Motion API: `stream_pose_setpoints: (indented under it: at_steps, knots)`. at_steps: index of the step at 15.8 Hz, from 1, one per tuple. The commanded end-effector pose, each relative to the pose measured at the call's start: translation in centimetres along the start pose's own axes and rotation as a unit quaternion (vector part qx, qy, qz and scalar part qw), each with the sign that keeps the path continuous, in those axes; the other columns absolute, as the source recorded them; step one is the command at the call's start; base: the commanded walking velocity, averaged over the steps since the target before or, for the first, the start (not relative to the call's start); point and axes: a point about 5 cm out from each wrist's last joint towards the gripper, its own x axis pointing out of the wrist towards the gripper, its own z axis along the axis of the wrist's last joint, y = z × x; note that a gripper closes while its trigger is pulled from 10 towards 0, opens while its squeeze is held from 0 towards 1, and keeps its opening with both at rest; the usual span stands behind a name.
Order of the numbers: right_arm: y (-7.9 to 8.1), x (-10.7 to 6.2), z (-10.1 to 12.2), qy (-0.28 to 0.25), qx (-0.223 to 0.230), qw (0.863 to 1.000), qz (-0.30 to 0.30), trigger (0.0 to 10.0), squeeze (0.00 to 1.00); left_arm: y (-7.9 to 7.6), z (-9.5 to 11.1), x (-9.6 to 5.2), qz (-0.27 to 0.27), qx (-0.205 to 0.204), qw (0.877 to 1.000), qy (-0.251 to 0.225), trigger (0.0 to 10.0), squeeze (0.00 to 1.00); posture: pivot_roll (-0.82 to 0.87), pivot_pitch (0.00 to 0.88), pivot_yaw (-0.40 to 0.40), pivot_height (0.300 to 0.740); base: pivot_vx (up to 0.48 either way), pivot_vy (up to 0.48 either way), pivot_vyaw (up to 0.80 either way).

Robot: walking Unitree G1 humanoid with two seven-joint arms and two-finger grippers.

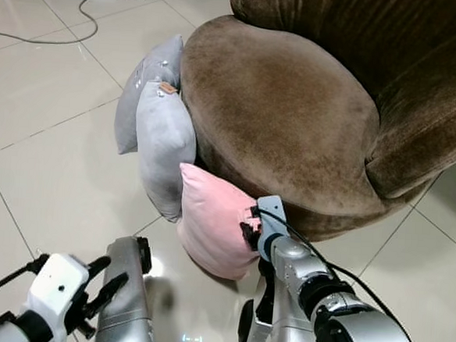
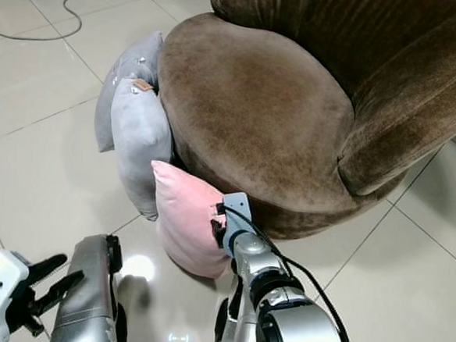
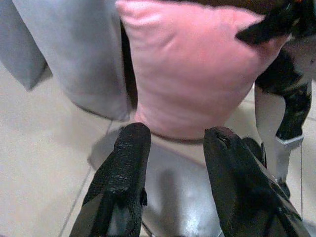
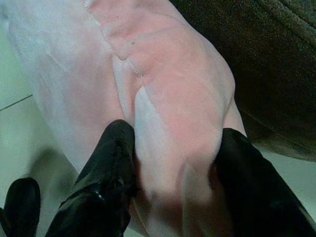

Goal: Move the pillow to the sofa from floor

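My left claw (image 3: 170, 148) hangs low over the glossy pale tiled floor (image 1: 48, 166), fingers spread with nothing between them. My right claw (image 4: 173, 158) is clenched on a fold of the soft pink square pillow (image 1: 213, 221), its fingertips buried in fabric. That pillow stands on the floor, leaning on the round brown velvet sofa (image 1: 279, 104), whose back is cut off. Beyond it lean two grey pillows (image 1: 164, 139), partly overlapping. Bare tiles lie to my left.

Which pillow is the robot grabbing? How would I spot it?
Find the big brown sofa. Three pillows lean against its base on the floor. The right gripper pinches the pink pillow, nearest the robot; the other two pillows are grey.
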Motion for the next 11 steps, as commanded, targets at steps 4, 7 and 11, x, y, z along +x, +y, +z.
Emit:
stream_pose_setpoints:
  at_steps: [4,7,11]
  knots:
    - [0.1,0.0,-0.7,0.016,0.002,1.0,0.003,0.0,0.0,0.3,-2.5,-0.3,-0.007,0.0,1.0,0.02,10.0,0.0,0.23,0.19,-0.092,0.511,0.0,0.0,0.0]
    - [0.3,0.0,-0.5,0.01,0.006,1.0,0.005,0.0,0.0,0.6,-3.7,-0.1,-0.007,0.0,1.0,0.015,10.0,0.0,0.23,0.179,-0.09,0.511,0.0,0.0,0.0]
    - [0.4,0.1,0.3,-0.008,0.013,1.0,0.017,0.0,0.0,3.3,-5.3,2.2,0.045,-0.018,0.999,-0.012,10.0,0.0,0.23,0.142,-0.103,0.511,0.0,0.0,0.0]
